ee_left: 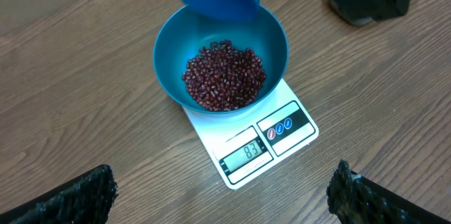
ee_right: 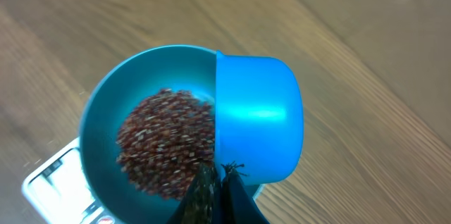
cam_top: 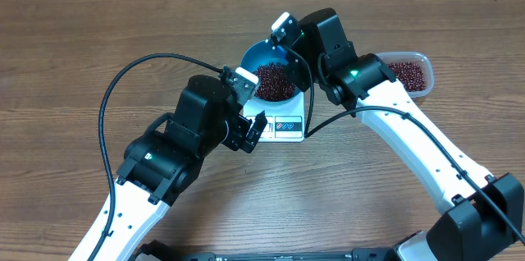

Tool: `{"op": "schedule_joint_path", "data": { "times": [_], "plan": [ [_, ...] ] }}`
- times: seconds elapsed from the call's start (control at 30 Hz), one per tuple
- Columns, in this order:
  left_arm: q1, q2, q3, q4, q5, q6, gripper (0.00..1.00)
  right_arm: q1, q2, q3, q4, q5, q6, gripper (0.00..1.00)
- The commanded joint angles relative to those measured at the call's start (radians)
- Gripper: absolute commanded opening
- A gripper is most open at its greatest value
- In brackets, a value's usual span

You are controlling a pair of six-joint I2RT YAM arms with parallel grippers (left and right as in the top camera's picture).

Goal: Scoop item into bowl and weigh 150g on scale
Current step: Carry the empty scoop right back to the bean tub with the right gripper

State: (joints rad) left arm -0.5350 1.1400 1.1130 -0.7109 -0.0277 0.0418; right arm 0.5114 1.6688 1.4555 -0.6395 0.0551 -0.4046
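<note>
Though illegible overhead, wrist-legible scale display [ee_left: 246,152].

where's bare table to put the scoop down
Bare wood: far table strip behind the bowl; left of the black cable; between left arm and right arm, in front of the scale. Crowded: bowl to tub, scoop tipped over the bowl.

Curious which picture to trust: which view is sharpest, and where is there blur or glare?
Left wrist view: sharpest; the red-brown beans in the round blue bowl are crisp, and digits on the white square scale are legible. Right wrist view: softer; beans smear, a pale sheen on the blue plastic scoop, the right gripper is a dark blur.
</note>
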Motion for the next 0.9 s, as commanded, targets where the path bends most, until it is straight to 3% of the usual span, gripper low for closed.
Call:
{"op": "schedule_joint_path", "data": {
  "times": [0.0,0.27,0.7,0.87],
  "plan": [
    [0.005,-0.001,0.0,0.0,-0.006,-0.016,1.0,0.003,-0.047,0.033,0.023,0.112,0.101,0.04],
    [0.005,-0.001,0.0,0.0,-0.006,-0.016,0.99,0.003,-0.1,0.033,0.089,0.241,0.262,0.04],
    [0.005,-0.001,0.0,0.0,-0.006,-0.016,1.0,-0.083,-0.136,0.033,0.092,0.755,0.393,0.04],
    [0.005,-0.001,0.0,0.0,-0.006,-0.016,1.0,-0.148,-0.136,0.032,0.045,0.808,0.406,0.04]
  ]
}}
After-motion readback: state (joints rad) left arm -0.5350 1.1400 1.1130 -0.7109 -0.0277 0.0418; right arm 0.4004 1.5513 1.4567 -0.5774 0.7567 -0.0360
